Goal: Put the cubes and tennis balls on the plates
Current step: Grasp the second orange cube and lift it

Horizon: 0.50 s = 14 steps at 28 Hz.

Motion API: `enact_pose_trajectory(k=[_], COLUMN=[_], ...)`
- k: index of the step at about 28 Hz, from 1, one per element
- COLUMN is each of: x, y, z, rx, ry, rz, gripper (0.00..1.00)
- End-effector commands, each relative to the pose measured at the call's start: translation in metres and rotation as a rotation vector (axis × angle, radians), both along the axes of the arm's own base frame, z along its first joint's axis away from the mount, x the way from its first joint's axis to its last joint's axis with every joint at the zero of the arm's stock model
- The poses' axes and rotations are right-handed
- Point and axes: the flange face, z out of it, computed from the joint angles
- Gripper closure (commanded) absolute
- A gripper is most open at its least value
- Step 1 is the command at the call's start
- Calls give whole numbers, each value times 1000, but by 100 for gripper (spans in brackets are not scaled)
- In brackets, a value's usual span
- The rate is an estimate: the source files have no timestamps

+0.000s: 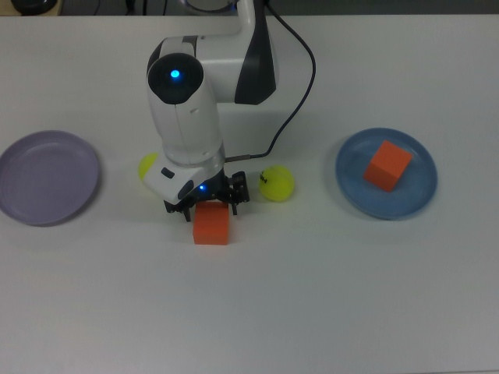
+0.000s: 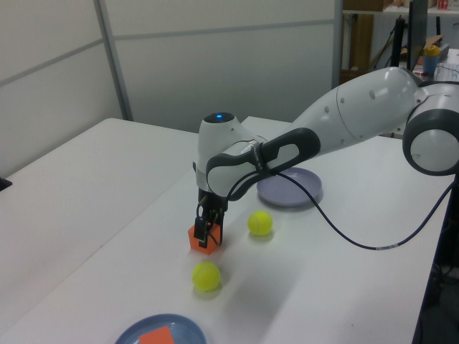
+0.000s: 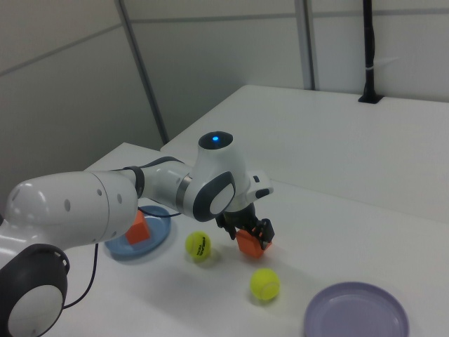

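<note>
Just plain bright-orange cube (image 1: 211, 225)

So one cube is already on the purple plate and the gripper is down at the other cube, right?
Not quite: the placed cube sits on the blue plate, as the top view shows; the purple plate holds nothing. The gripper is indeed down at the other cube.
</note>
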Motion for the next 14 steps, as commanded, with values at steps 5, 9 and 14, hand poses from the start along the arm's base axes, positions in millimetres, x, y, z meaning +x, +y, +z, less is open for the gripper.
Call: enact_pose_trajectory(k=[5, 9, 14], x=[6, 5, -14], y=[10, 10, 37], z=[8, 42, 102], rx=[29, 39, 98], ry=[-42, -84, -116], rz=[16, 18, 43], gripper=[100, 100, 100])
